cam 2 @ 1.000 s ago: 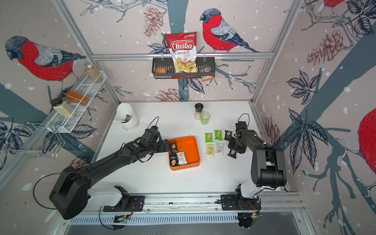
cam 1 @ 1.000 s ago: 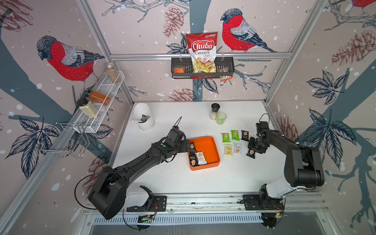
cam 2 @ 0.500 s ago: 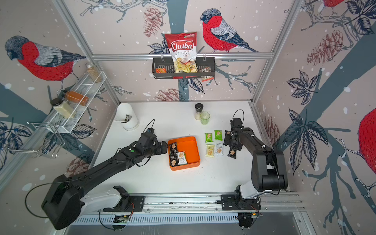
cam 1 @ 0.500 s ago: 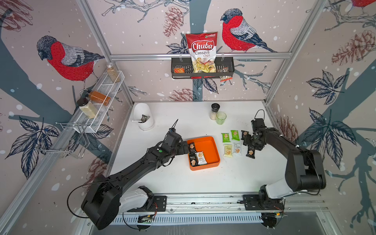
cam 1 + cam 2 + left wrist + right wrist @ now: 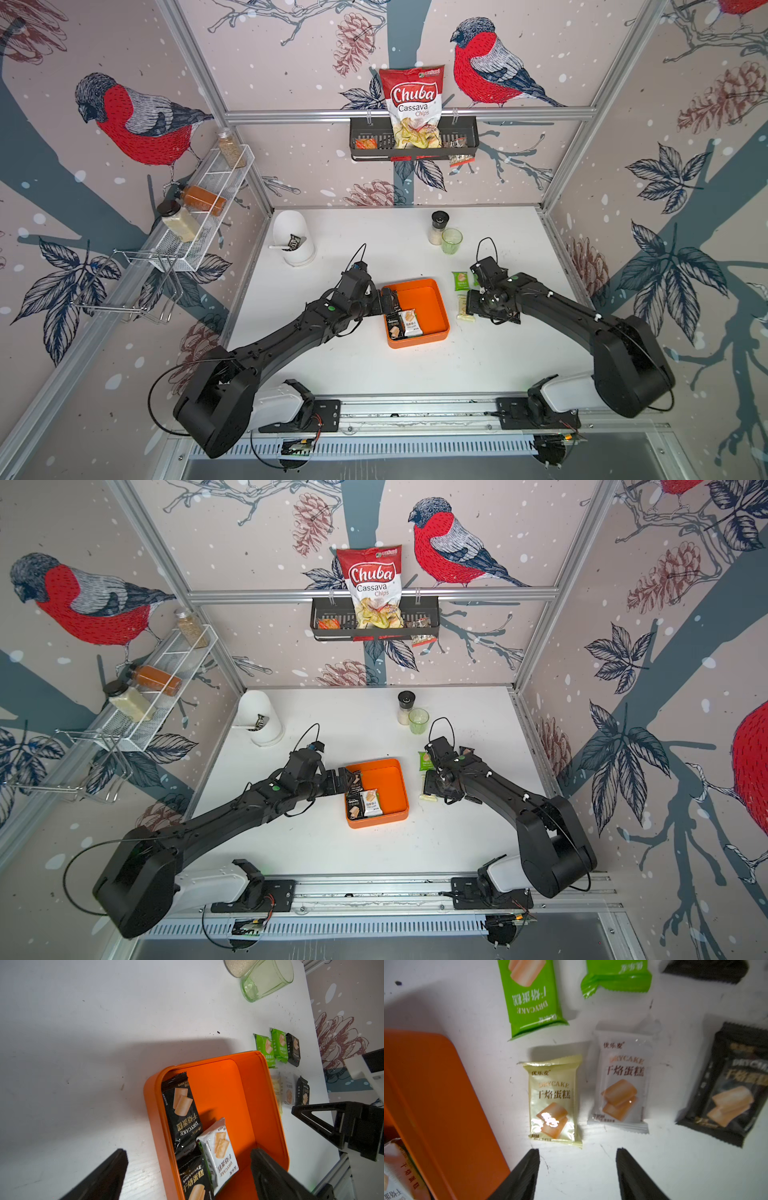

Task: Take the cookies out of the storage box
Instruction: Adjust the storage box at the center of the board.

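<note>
Orange wall of the storage box (image 5: 154,1118) is being straddled by the wide-open, empty left gripper (image 5: 189,1151), the right gripper (image 5: 577,1149) being held parted and empty over the table (image 5: 685,1167).

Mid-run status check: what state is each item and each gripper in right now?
Shallow orange plastic storage box: upright, not yet emptied.
Cookie packets in the box: two black and one white visible, along one wall.
Cookie packets outside the box: six, lying flat beside it.
Left gripper: open, empty, over the box's wall.
Right gripper: open, empty, by the outside packets.
Green glass tumbler: upright, looks empty.
Black-capped jar: upright, capped.
</note>
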### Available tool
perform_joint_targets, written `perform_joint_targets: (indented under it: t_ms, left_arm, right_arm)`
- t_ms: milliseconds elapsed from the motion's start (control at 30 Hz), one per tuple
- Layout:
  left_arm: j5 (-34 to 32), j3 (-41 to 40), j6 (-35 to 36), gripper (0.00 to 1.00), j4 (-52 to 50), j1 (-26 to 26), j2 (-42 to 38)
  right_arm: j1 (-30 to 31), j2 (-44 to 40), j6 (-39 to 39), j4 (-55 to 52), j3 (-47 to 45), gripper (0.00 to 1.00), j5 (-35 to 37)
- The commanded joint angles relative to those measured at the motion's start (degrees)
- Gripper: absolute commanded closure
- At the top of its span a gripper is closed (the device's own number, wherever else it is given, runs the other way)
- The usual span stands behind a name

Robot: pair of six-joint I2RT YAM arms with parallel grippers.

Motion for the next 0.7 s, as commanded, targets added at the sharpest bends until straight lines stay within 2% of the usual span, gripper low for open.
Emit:
perform_joint_targets:
  t_ms: [0,233,433,667]
  left_arm:
    - [4.0,-0.1,-0.4,0.04,4.7,0.8,1.3]
    - [7.5,2.1,-0.4,0.04,7.2,2.5,5.3]
    - [9.8,5.4,0.2,0.04,7.9,2.8,9.3]
    - [10.3,7.3,1.8,0.04,6.1,3.9,10.5]
  right_arm:
    - [3.3,0.5,5.9,2.7,-0.3,0.36,0.3]
    - [10.0,5.1,10.2,5.4,0.9,0.35,-0.3]
    - [14.8,11.3,12.2,3.5,5.3,0.36,1.4]
    - [15.6,12.5,14.1,-0.9,7.8,0.35,3.8]
